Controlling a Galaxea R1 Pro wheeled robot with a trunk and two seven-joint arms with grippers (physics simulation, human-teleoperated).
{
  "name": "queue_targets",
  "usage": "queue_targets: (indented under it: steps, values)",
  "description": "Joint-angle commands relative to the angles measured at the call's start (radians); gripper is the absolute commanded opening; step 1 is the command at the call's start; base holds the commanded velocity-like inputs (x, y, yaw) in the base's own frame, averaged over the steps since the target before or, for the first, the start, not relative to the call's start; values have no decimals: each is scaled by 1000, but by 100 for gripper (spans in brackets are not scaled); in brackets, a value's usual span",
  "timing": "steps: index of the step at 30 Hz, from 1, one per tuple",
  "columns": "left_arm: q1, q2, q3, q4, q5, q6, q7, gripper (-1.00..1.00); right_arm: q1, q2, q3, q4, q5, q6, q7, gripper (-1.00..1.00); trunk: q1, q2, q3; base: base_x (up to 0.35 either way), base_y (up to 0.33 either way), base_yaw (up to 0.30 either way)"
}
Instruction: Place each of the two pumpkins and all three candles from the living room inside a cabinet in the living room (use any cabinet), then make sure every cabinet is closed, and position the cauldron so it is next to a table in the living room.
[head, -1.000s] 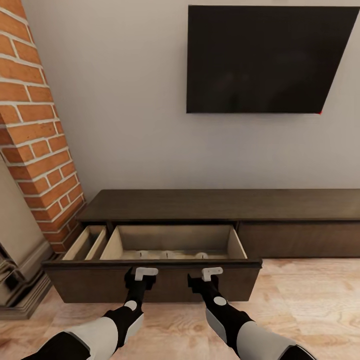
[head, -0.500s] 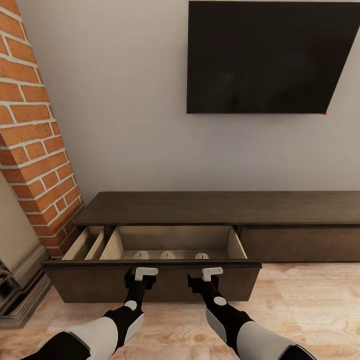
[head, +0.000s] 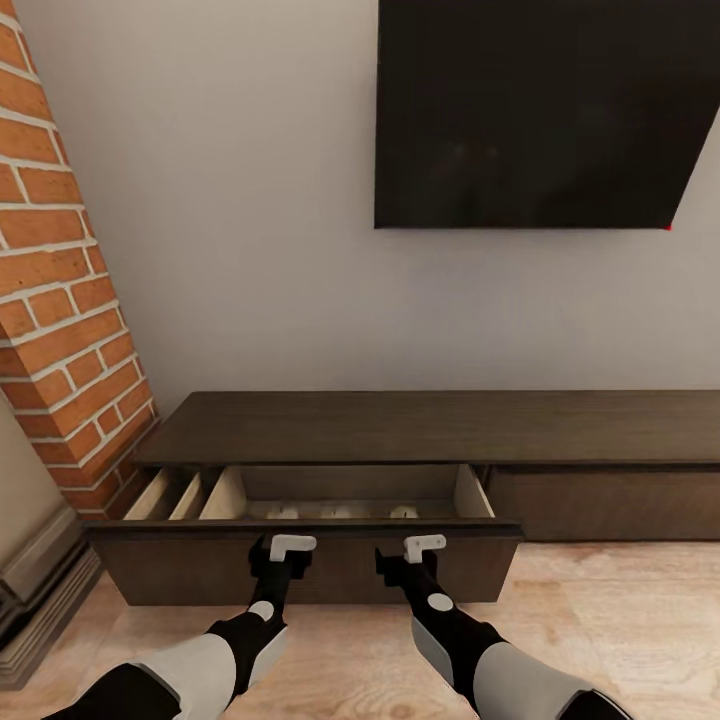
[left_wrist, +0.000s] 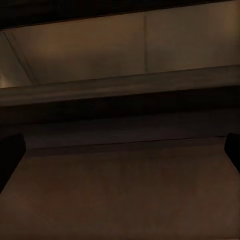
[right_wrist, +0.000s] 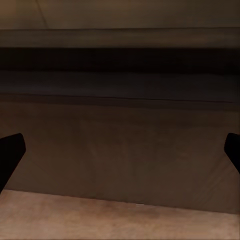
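Dark-brown wood fronts the long low cabinet (head: 440, 425), whose wide drawer (head: 300, 560) stands part open just beyond both grippers. The left gripper (head: 283, 548) and right gripper (head: 418, 548) sit against the drawer front, side by side; in each wrist view the black fingertips (right_wrist: 11, 152) stand wide apart at the picture's edges with the bare panel between them, so both are spread and hold nothing. Just past the grippers, over the front's top edge, the pale tops of three candles (head: 335, 512) peep from the light-wood interior. Judging by this, the candles are stowed and the drawer awaits closing. Whether the pumpkins are inside cannot be told, and the cauldron's placing presumably remains.
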Motion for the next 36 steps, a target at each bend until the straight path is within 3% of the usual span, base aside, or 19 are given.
queue_targets:
  steps: [1,36]
  values:
    - [-1,0,-9,1,8,-3,2,100,-1,0,9,1,-7,-3,-6,100,0,0,-1,332,0,0]
    - [-1,0,-9,1,8,-3,2,100,0,0,10,1,-5,-4,-6,100,0,0,-1,148,0,0]
